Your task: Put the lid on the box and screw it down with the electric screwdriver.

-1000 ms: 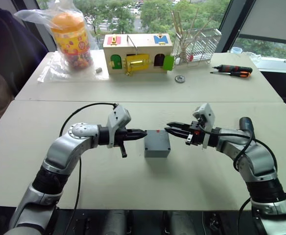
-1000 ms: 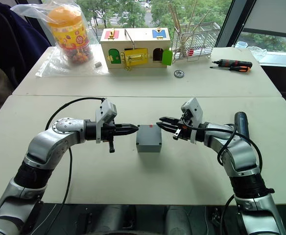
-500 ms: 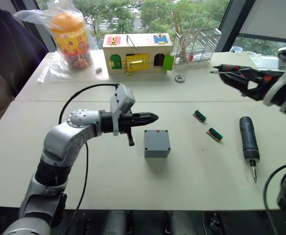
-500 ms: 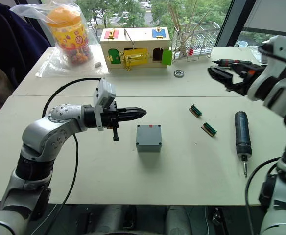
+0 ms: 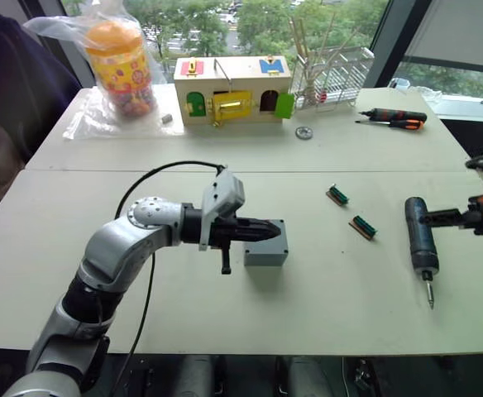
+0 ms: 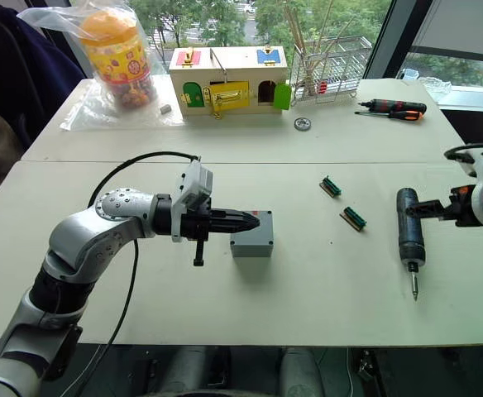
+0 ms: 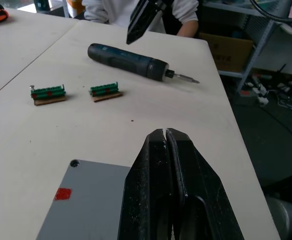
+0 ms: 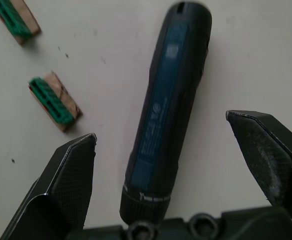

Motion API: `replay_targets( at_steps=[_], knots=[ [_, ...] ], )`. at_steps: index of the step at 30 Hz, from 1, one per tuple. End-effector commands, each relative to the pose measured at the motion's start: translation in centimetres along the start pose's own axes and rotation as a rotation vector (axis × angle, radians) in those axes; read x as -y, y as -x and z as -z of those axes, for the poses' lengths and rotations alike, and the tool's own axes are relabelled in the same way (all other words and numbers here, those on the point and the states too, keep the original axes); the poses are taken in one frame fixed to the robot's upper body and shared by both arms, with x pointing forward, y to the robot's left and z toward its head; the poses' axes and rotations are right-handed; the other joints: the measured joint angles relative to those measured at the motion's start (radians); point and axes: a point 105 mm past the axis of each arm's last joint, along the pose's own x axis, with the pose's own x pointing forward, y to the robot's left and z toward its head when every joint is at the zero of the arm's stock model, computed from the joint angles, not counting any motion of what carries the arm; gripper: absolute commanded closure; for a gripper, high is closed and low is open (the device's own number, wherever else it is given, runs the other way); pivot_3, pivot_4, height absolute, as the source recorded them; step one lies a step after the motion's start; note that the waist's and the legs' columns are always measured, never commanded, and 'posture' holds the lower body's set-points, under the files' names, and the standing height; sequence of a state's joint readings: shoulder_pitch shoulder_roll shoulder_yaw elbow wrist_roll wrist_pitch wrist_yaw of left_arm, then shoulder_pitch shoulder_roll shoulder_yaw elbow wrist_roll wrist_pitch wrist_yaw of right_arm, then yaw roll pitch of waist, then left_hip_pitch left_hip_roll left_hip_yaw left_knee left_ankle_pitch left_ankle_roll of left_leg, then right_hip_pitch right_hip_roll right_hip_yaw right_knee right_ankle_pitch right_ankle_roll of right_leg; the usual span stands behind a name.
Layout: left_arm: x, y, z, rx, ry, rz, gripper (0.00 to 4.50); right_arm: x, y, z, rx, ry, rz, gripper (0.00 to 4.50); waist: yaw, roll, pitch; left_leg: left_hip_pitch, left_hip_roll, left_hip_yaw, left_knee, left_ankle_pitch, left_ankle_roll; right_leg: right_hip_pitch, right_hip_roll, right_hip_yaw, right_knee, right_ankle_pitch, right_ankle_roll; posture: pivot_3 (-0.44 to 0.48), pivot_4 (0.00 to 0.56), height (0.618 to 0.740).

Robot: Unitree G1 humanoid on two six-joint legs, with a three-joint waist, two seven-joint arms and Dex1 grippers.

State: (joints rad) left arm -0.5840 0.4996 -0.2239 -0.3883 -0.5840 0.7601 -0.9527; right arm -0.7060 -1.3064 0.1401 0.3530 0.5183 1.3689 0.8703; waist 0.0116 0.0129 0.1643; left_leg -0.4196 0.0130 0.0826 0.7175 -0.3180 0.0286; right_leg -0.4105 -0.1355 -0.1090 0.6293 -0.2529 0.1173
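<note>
Now reaching for the electric screwdriver
Right gripper jaws gape, empty, astride it; left gripper jaws closed, empty, could nudge the box.

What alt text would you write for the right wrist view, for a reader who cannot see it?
The open right gripper hovers over the electric screwdriver, which lies flat on the pale table between the two black fingers, not touching them. Two small green connector blocks lie on the table beside the tool.
</note>
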Motion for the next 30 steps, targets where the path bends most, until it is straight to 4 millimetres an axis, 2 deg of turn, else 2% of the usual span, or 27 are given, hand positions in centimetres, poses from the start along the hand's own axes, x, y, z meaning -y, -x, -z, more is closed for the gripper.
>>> replay_targets(
  at_steps=[1,7,12,17,20,25,27,29,30],
  knots=[
    [1.1,-0.6,-0.3,0.015,-0.027,0.03,4.5,-0.1,0.4,0.0,-0.023,-0.046,-0.044,0.02,0.0,0.0,0.0,0.0,0.0,0.0,0.0,0.0,0.0,0.0,0.0,0.0,0.0,0.0,0.0,0.0,0.15,0.706],
    [1.4,-0.8,0.1,0.014,-0.022,0.021,4.5,-0.6,-1.0,0.8,-0.113,-0.049,-0.08,0.02,0.003,0.001,0.0,0.0,0.0,0.0,0.0,0.0,0.0,0.0,0.0,0.0,0.0,0.0,0.0,0.0,0.15,0.706],
    [1.6,-1.1,0.1,0.026,-0.015,0.032,4.5,-0.2,-2.3,1.6,-0.164,-0.045,-0.071,0.02,0.003,0.001,0.0,-0.001,-0.001,0.0,0.001,0.0,0.0,0.0,-0.001,-0.001,0.0,0.0,0.0,0.0,0.15,0.706],
    [1.1,-1.4,-0.2,0.062,0.0,0.007,4.5,0.4,-3.4,1.9,-0.177,-0.059,-0.057,0.02,0.001,0.001,0.0,0.0,0.0,0.0,0.001,0.0,0.0,0.0,0.0,-0.001,0.0,0.0,0.0,0.0,0.15,0.706],
    [1.1,-1.9,-0.2,0.075,0.004,0.006,4.5,0.6,-4.0,1.7,-0.17,-0.057,-0.047,0.71,0.002,0.0,0.0,0.0,0.0,0.0,0.001,0.0,-0.001,0.001,0.0,-0.001,0.0,0.0,0.0,0.0,0.15,0.706],
    [0.8,-2.1,0.0,0.081,0.009,-0.003,4.5,-0.1,-4.2,1.5,-0.169,-0.037,-0.09,2.63,0.001,0.001,0.0,0.0,0.0,0.0,0.001,0.0,-0.001,0.001,0.0,-0.001,0.0,0.0,0.0,0.0,0.15,0.706],
    [0.4,-1.8,0.2,0.074,0.007,-0.015,4.5,0.1,-4.1,1.4,-0.159,-0.039,-0.082,2.65,0.002,0.001,0.0,0.0,0.0,0.0,0.001,0.0,-0.001,0.001,0.0,-0.001,0.0,0.0,0.0,0.0,0.15,0.706],
    [-0.2,-1.4,0.6,0.048,-0.002,-0.039,4.5,0.6,-3.4,0.5,-0.1,-0.048,-0.053,2.65,0.001,0.001,0.0,0.0,0.0,0.0,0.001,0.0,-0.001,0.001,0.0,-0.001,0.0,0.0,0.0,0.0,0.15,0.706],
    [-0.8,-1.1,0.9,0.034,-0.008,-0.062,4.5,0.8,-2.7,-0.7,-0.039,-0.072,-0.05,2.65,0.001,0.001,0.0,0.0,0.0,0.0,0.001,0.0,-0.001,0.001,0.0,-0.001,0.0,0.0,0.0,0.0,0.15,0.706]
  ],
)
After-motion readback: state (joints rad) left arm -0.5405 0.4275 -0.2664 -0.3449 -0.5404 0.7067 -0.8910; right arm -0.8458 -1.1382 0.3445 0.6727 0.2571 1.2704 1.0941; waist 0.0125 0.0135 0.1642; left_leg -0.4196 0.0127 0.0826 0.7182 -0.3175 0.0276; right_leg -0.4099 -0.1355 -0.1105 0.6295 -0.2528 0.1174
